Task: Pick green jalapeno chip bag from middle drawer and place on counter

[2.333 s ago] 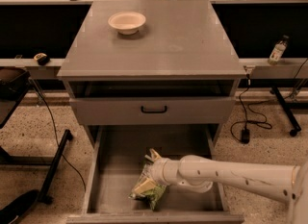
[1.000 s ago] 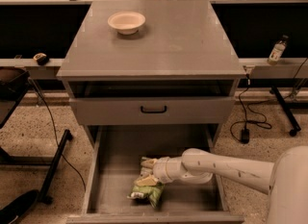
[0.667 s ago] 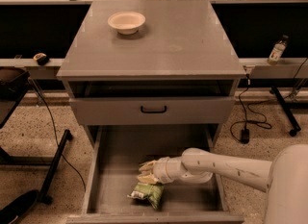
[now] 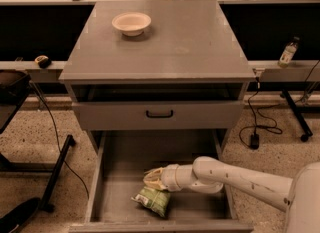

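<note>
A: Camera view first. Where is the gripper (image 4: 154, 178)?

B: Down inside the open drawer (image 4: 125, 167), the lowest tier of the cabinet. The white arm (image 4: 240, 179) reaches in from the right and ends at about the middle of the drawer floor.

A: Spread, or closed on something?

B: Closed, but I cannot tell if on anything. Its pale tip points left and sits just behind the bag (image 4: 152, 200), very close to the bag's upper edge. Whether the two touch is not clear either.

A: And the bag itself?

B: It lies on the grey drawer floor, near the front wall and slightly left of centre, tilted with one corner toward the front. It is light green with a white panel.

A: The counter (image 4: 170, 42)?

B: Flat grey top, with a cream bowl (image 4: 131, 23) upright near its back left. The shallower drawer below it, the one with the black handle (image 4: 160, 113), is shut.

A: Anything else nearby?

B: A small bottle (image 4: 288, 53) stands on the ledge to the right of the cabinet.
</note>
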`<state>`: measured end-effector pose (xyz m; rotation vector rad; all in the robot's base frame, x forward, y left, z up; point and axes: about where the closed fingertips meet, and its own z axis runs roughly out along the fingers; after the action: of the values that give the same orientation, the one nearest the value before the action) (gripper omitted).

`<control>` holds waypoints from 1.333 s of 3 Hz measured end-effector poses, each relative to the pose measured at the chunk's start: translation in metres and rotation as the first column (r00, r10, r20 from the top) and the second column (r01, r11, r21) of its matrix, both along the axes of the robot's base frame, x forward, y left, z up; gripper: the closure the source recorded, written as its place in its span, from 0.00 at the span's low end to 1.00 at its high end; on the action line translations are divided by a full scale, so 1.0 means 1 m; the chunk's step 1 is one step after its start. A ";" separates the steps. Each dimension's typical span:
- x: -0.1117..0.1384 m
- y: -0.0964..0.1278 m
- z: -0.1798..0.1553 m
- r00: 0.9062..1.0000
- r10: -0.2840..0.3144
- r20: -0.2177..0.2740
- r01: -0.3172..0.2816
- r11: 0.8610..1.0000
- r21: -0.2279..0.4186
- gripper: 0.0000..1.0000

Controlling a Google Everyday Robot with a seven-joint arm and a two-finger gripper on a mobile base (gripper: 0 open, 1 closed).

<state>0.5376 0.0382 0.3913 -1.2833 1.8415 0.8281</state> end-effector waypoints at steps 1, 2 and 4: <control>-0.010 -0.002 0.021 0.996 0.009 0.090 -0.025 0.982 0.185 1.00; -0.029 -0.018 0.083 0.961 -0.016 0.276 -0.070 0.951 0.301 1.00; -0.102 -0.090 0.210 0.891 -0.012 0.454 -0.097 0.972 0.216 1.00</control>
<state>0.4358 -0.0518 0.6009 -1.2426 1.3081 0.6728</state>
